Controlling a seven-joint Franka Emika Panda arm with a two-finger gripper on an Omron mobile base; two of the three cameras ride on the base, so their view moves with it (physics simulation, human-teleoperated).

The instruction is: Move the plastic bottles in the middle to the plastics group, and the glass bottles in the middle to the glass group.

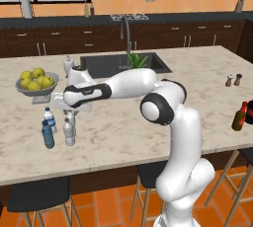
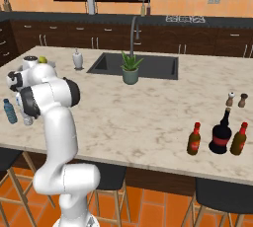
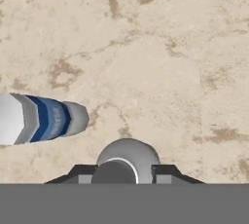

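Observation:
A clear ribbed plastic bottle stands upright on the marble counter at the front left, and my gripper holds another, greyish bottle just behind it. In the hand view the held bottle's dark grey cap sits between my fingertips, which press against both sides; the gripper is shut on it. Just to its left is the plastics group: a blue-labelled bottle and a blue-tinted bottle. At the front right stands the glass group, a dark round bottle with a red-capped brown glass bottle on each side.
A grey bowl of lemons and a white soap dispenser stand behind the plastics group. The sink with a potted plant is at the back centre. Salt and pepper shakers stand at the right. Stools line the counter's front edge.

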